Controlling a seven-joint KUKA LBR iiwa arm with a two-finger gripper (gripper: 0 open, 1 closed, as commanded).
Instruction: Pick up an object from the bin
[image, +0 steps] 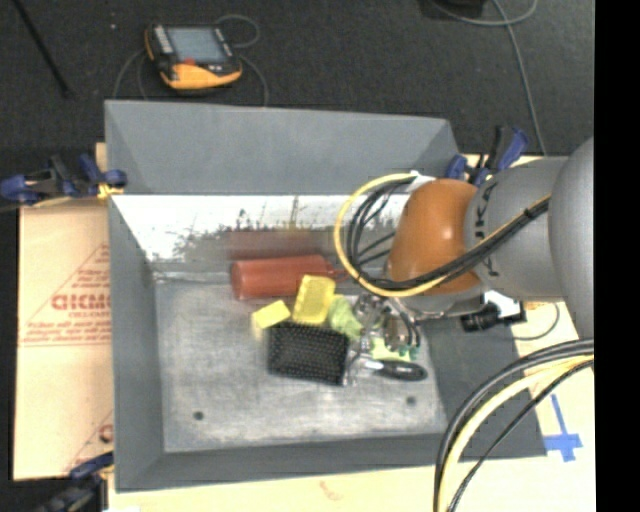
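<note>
Grey arm (548, 228), thick and rounded, smooth shell. Glossy orange dome cover (432, 235) at the wrist. Black and yellow cables (350, 235) loop round the cover and cross it; more arc at lower right. Gripper (385, 345) is small, metal, with green and black bits.

green thing (343, 318): at 3 o'clock in the bin (135, 330). The claw (385, 348) covers its right side, so its shape is not clear.
black block (305, 352): its 3 o'clock end is tucked under the claw.
red-brown bar (280, 276): its 3 o'clock end goes under the cables (350, 235). The yellow block (313, 298) covers a bit of its 6 o'clock edge.
dark bit (402, 372): at 4 o'clock from the claw, too small to tell what it is.
bin wall at 3 o'clock: its upper part is under the orange cover (432, 240) and arm.
claw top: hidden under the orange cover.
</note>
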